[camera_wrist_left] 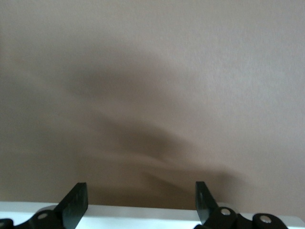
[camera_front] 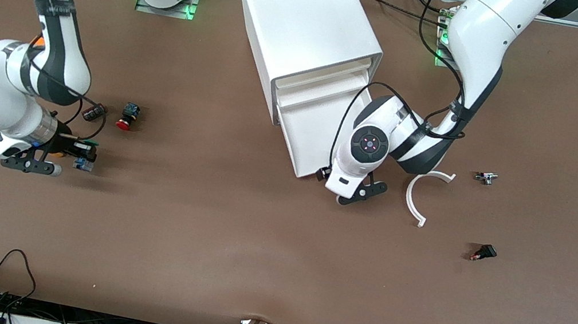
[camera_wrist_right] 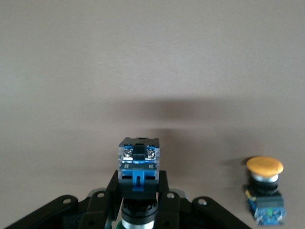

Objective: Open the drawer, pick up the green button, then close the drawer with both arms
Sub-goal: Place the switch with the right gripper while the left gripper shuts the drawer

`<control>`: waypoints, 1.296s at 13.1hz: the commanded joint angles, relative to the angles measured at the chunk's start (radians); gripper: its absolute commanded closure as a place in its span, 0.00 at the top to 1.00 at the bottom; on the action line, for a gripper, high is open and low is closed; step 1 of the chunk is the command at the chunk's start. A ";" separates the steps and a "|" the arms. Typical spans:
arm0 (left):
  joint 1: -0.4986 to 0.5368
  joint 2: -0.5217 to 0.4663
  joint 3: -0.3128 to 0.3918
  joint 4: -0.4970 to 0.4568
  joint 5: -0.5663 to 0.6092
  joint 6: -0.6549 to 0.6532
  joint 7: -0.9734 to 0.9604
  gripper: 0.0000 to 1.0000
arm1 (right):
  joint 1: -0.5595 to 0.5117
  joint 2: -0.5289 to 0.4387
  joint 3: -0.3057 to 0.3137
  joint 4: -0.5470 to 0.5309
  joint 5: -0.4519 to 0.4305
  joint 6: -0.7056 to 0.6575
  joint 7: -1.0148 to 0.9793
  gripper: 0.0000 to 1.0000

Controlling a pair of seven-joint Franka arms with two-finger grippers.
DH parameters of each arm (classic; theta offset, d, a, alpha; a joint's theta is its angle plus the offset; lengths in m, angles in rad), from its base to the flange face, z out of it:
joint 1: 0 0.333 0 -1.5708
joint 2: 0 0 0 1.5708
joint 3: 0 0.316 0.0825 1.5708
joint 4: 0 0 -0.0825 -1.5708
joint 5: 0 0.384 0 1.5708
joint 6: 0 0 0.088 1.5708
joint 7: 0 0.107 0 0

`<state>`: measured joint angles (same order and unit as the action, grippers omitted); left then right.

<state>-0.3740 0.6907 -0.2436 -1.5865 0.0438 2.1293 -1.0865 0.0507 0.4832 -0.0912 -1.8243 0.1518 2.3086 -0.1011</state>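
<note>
The drawer point(camera_front: 310, 130) is the lowest of three in the white cabinet point(camera_front: 305, 20), and it stands pulled out toward the front camera. My left gripper point(camera_front: 346, 191) is at the drawer's front corner. In the left wrist view it point(camera_wrist_left: 141, 196) is open, and a white edge point(camera_wrist_left: 143, 217) shows between its fingers point(camera_wrist_left: 76, 202). My right gripper point(camera_front: 78, 155) is low over the table at the right arm's end. It point(camera_wrist_right: 138, 185) is shut on the button point(camera_wrist_right: 138, 162), whose blue-black body sticks out and whose green cap is mostly hidden. The button also shows in the front view point(camera_front: 84, 164).
A red-capped button point(camera_front: 127, 116) and a small dark part point(camera_front: 94, 112) lie beside the right gripper. An orange-capped button point(camera_wrist_right: 265, 190) stands on the table in the right wrist view. A white curved piece point(camera_front: 421, 197), a small metal part point(camera_front: 486, 177) and a small black part point(camera_front: 484, 252) lie toward the left arm's end.
</note>
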 commanded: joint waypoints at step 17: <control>-0.006 0.023 -0.180 -0.040 -0.139 -0.207 -0.001 0.99 | 0.008 -0.586 0.114 0.066 -0.104 -0.543 0.146 0.99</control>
<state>-0.3794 0.7082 -0.4113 -1.6238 -0.0607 1.9393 -1.0940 0.0583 -0.0961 0.0037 -1.7684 0.0739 1.7890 0.0438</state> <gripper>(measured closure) 0.004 0.004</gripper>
